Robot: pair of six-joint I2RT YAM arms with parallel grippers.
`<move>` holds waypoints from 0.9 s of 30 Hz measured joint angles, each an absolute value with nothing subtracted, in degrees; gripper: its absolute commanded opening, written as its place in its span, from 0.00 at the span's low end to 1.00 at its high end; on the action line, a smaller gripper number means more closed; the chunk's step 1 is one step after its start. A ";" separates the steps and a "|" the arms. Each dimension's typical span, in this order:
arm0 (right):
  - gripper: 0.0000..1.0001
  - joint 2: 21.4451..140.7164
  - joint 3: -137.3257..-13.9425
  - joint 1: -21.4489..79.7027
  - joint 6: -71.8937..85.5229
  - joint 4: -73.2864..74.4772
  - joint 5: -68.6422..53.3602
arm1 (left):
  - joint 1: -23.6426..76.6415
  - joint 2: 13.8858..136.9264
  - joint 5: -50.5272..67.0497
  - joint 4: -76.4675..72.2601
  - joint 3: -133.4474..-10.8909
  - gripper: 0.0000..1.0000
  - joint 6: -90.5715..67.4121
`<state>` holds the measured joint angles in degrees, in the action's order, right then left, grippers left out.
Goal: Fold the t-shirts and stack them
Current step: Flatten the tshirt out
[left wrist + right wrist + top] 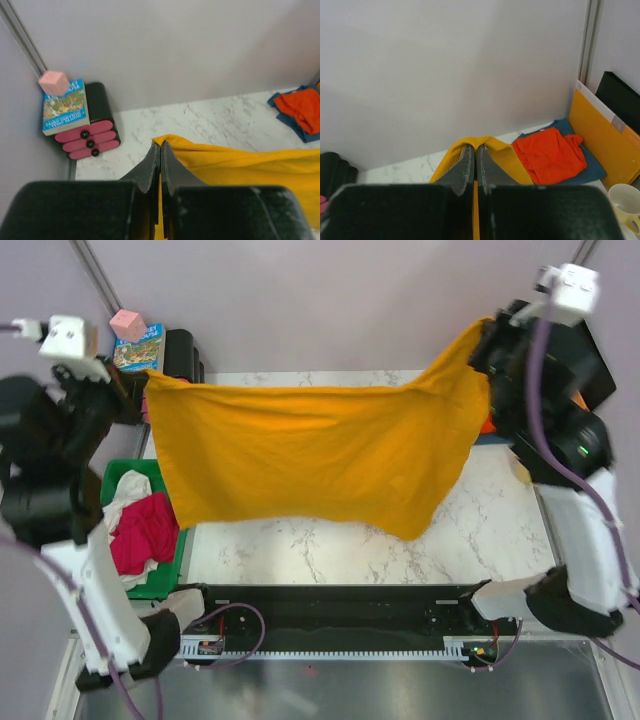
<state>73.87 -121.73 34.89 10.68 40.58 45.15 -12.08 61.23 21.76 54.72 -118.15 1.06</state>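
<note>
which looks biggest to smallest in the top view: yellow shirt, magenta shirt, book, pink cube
1. yellow shirt
2. magenta shirt
3. book
4. pink cube, close to the book's visible part, so unsure

Colours around my black fingers (148,172)
Plain mustard-yellow t-shirt (310,455); table (330,550) white marble with grey veins; red-orange t-shirt (550,152); dark blue t-shirt (595,170); magenta t-shirt (145,530); white t-shirt (125,490); green bin (122,469); pale pink cube (53,81); orange-yellow folder (600,135).
</note>
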 measured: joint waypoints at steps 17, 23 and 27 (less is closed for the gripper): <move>0.00 108.90 -141.27 22.13 13.26 36.58 32.16 | -12.08 98.50 20.16 45.36 -130.34 0.02 -1.06; 0.00 100.90 -138.12 22.22 13.19 33.91 31.07 | -12.10 93.06 19.94 41.50 -134.30 0.02 -1.54; 0.00 91.83 -129.34 24.40 11.88 33.61 32.21 | -12.08 82.43 20.08 41.45 -123.33 0.02 -1.52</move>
<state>91.83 -129.34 24.40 11.88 33.61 32.21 -12.08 82.43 20.08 41.45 -123.33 -1.52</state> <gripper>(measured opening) 0.013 0.025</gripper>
